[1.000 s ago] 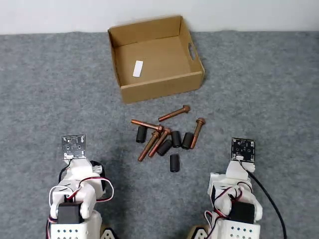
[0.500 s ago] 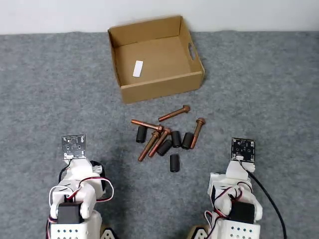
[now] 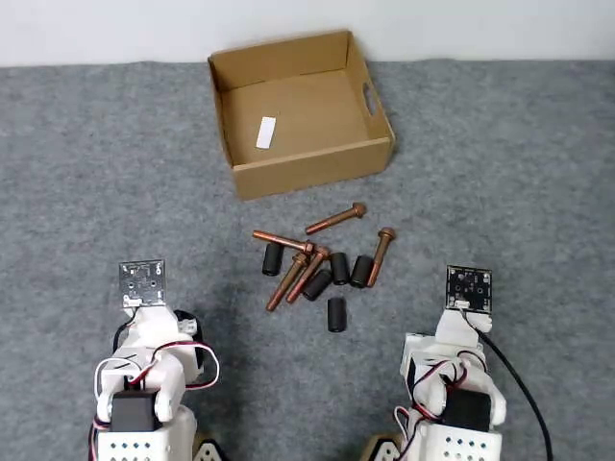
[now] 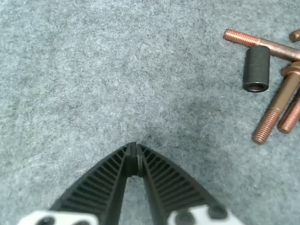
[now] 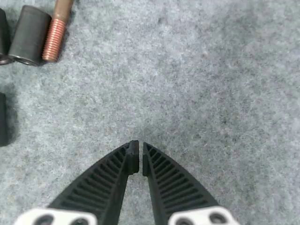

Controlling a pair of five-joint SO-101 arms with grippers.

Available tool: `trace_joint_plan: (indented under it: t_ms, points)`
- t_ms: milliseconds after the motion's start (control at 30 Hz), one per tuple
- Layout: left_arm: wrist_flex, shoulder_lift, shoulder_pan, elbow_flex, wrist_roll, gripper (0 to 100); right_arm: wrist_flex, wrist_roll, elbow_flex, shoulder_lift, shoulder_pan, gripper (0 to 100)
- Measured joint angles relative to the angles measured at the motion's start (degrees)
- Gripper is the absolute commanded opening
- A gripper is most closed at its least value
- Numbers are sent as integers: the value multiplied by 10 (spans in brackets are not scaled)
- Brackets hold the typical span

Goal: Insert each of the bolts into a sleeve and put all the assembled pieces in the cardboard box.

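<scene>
Right wrist view: a bolt (image 5: pixel 55 33) runs off the frame, head unseen, and a sleeve (image 5: pixel 2 119) is cropped to a sliver. Left wrist view: three bolts (image 4: pixel 262 43) are cut at the edge, heads lost. High view: arm bases (image 3: pixel 144 437), well apart from the box (image 3: pixel 312 168), are cut off; the box label's (image 3: pixel 265 133) print is too small to tell.

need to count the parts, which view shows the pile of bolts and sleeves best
High view: the whole pile lies in frame. Left wrist view catches one sleeve and some bolt shanks; right wrist view another sleeve beside a threaded tip.
</scene>
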Motion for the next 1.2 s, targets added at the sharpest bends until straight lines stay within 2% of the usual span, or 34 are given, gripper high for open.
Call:
trace_joint_plan:
  t_ms: [267, 400, 500, 667, 933, 1200]
  points:
    - [0, 0, 0, 0, 0, 5, -41, 0, -34, 0, 6, 8]
    - [0, 0, 0, 0, 0, 5, -26, -1, -129, 0, -51, 8]
    - [0, 0, 0, 0, 0, 5, -19, -29, -206, 30, -105, 8]
    - [0, 0, 0, 0, 0, 5, -36, -92, -287, 149, -165, 8]
    - [0, 0, 0, 0, 0, 5, -97, -207, -406, 424, -222, 9]
    - [0, 0, 0, 0, 0, 5, -97, -323, -570, 695, -232, 9]
